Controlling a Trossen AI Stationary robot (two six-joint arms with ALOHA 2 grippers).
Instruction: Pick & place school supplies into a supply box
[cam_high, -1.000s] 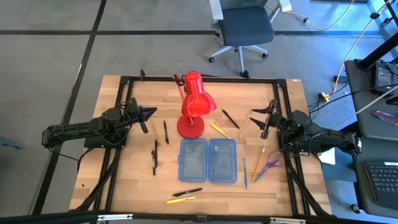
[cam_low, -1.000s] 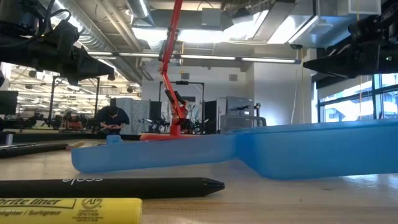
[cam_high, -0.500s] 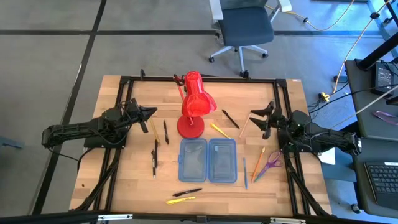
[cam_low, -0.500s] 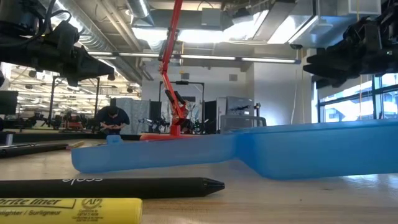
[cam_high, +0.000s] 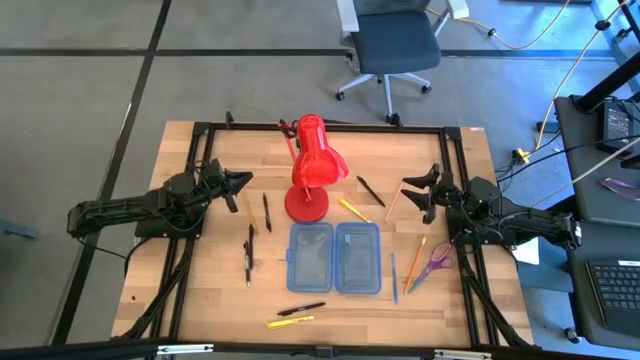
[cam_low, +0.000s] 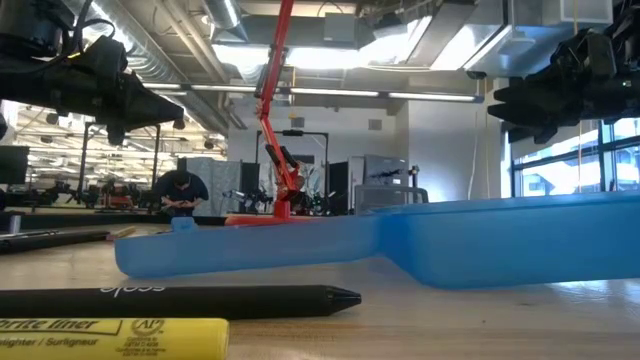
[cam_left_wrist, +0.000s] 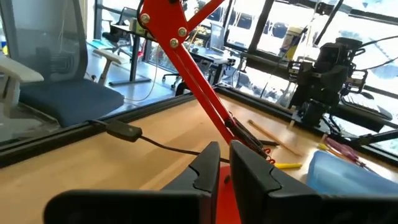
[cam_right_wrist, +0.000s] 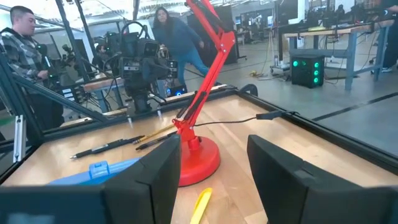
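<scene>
High cam looks straight down on the whole counter. Low cam sits at counter level, close to the supply box. Both wrist cams face inward and share the red lamp.

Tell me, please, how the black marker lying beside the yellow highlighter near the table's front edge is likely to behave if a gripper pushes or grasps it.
The black marker looks like a rigid, round barrel lying flat on the table, so a sideways push would probably roll it. Its smooth, thin body may slip between fingers unless gripped squarely. It seems light, judging by its slimness beside the yellow highlighter.
</scene>
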